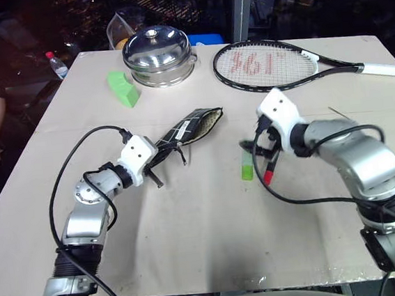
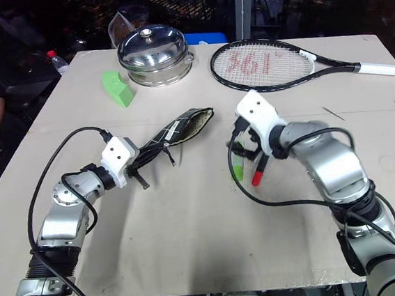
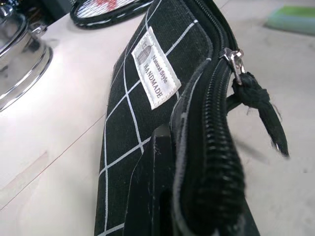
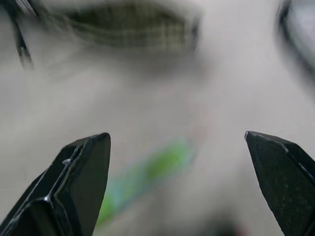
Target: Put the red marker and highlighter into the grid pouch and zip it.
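The left claw (image 1: 159, 167) is clamped on the grid pouch (image 1: 192, 126) (mouth gaping toward two o'clock). The right claw (image 4: 177, 182), wide apart, hovers over the highlighter (image 1: 247, 165) and red marker (image 1: 270, 171) on the counter (image 1: 206, 238); next it must pinch one.

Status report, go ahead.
Left gripper shut on black grid-lined fabric pouch, mouth open. Right gripper open above stubby lime-green highlighter; red-capped marker beside it. Nothing blocking.
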### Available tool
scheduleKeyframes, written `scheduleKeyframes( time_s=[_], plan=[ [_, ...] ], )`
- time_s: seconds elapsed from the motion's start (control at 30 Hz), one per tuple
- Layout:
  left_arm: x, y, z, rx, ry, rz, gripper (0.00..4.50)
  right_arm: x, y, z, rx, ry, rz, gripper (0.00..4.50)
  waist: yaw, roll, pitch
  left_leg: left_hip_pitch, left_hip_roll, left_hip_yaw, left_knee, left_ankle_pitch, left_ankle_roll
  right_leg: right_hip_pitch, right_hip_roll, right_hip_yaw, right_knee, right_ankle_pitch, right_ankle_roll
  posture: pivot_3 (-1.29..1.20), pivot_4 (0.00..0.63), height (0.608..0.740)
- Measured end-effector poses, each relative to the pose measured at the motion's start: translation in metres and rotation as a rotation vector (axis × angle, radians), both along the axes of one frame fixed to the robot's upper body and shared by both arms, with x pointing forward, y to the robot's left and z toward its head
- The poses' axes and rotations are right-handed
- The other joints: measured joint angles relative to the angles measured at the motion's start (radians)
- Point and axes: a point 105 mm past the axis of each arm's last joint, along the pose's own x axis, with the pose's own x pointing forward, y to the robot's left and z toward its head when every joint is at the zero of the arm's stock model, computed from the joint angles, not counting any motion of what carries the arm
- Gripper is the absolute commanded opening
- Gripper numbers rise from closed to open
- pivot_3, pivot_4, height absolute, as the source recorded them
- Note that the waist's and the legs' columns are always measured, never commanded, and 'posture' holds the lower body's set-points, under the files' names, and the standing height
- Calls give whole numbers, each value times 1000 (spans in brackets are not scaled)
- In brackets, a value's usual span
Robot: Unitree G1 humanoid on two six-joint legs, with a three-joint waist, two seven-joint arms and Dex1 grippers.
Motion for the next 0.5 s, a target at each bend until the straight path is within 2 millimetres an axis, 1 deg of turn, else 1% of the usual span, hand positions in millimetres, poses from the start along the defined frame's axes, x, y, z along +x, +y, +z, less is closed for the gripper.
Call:
scheduleKeyframes(
  time_s=[0.1, 0.13, 0.23, 0.3, 0.33, 0.4, 0.47, 0.5],
  plan=[
    [0, 0, 0, 0, -5, 0, 0, -5, 19, -15, 61, 126, -33, 4433, 0, 0, 0, 0, 0, 0, 0, 0, 0, 0, 1, -1, 0, 0, 0, 0, 150, 740],
    [0, -1, 1, 0, -8, -1, 0, -5, 24, -22, 63, 164, -62, 4433, 2, 0, 0, -2, 0, 0, 0, 0, 0, -1, 0, -1, 0, 0, 0, 0, 150, 740],
    [0, -1, 0, -1, -6, 1, 0, 3, 26, -25, 58, 169, -126, 4433, 2, -2, -2, -2, -1, 0, 1, 0, 0, 0, -1, -1, -1, 0, 1, 0, 150, 740],
    [-1, -1, -2, -1, -1, 1, 0, 5, 28, -27, 36, 165, -133, 3936, 0, -3, -3, 0, -1, 0, 1, 0, 0, 1, -1, -1, -1, 0, 1, 0, 150, 740],
    [-2, -1, -4, -1, 2, 0, 0, 7, 27, -29, -4, 153, -134, 3742, -1, -3, -3, 2, -1, 0, 0, 0, 0, 3, -1, -1, -1, 0, 1, 0, 150, 740],
    [-3, -2, -4, 0, 3, -3, 0, 10, 24, -33, -95, 117, -126, 2928, -2, -4, -3, 3, -1, -1, 0, 0, 0, 4, -1, -2, -1, 0, 1, 0, 150, 740],
    [-4, -3, -3, 1, -2, -6, 0, 13, 16, -39, -210, 66, -103, 1818, -1, -6, -5, 3, -1, -1, 0, 0, 0, 4, -1, -2, -1, 0, 0, 0, 150, 740],
    [-4, -3, -3, 2, -2, -7, 0, 13, 15, -39, -240, 45, -87, 1435, -2, -7, -6, 3, -1, -1, 0, 0, 0, 4, -1, -2, -1, 0, 0, 0, 150, 740]
  ],
)
